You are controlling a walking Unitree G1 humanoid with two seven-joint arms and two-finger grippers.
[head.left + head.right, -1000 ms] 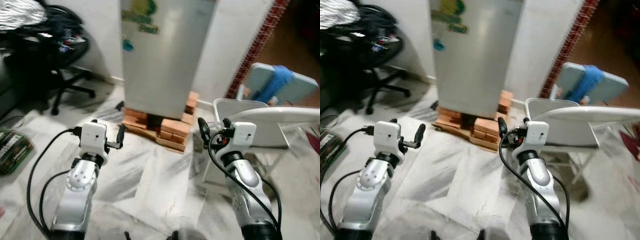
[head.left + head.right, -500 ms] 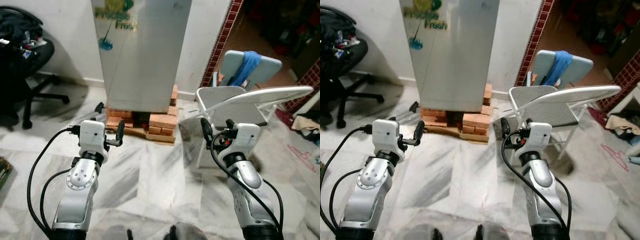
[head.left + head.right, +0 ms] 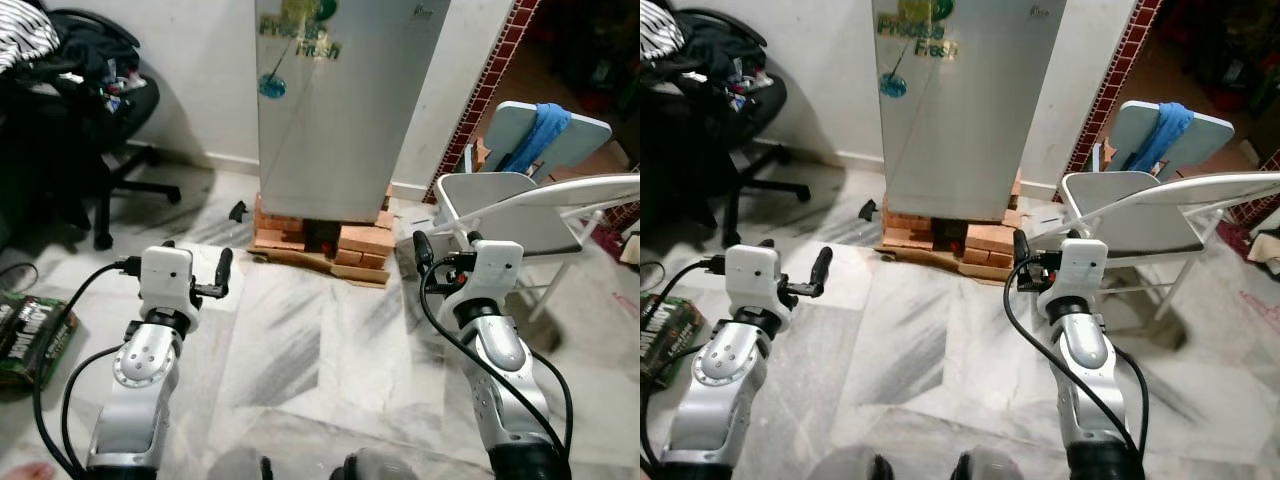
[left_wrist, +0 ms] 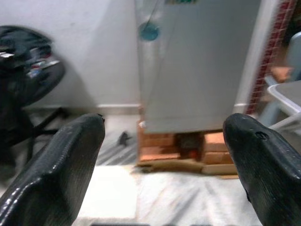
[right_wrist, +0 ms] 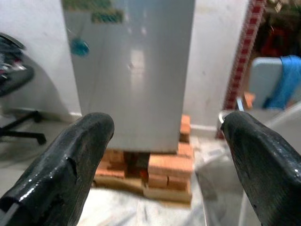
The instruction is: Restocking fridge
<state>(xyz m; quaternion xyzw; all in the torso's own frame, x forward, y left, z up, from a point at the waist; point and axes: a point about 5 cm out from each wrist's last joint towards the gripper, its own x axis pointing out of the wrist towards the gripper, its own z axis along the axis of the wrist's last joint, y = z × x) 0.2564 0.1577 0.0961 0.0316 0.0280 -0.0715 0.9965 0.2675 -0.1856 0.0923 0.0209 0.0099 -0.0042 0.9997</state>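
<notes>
1. Fridge [image 3: 340, 110] stands closed against the white wall, straight ahead of the robot, and its silver door carries a green sticker and a blue round one.
2. Bricks [image 3: 362, 240] lie stacked under the fridge and lift it off the marble floor [image 3: 300, 350].
3. Left gripper [image 4: 162, 155] is raised in front of the robot, its two black fingers [image 4: 61, 165] spread wide apart, and it holds nothing.
4. Right gripper [image 5: 167, 155] is raised at the same height, also wide open and with nothing between its fingers [image 5: 70, 155].
5. Both grippers point toward the fridge and are well apart from it.
6. Folding chair [image 3: 520, 215] stands to the right of the fridge, and a blue cloth [image 3: 535, 130] hangs on another chair behind it.
7. Black office chair [image 3: 100, 120] with clothes on it stands to the left, near the wall.
8. Dark green box [image 3: 30, 335] lies on the floor at the far left.
</notes>
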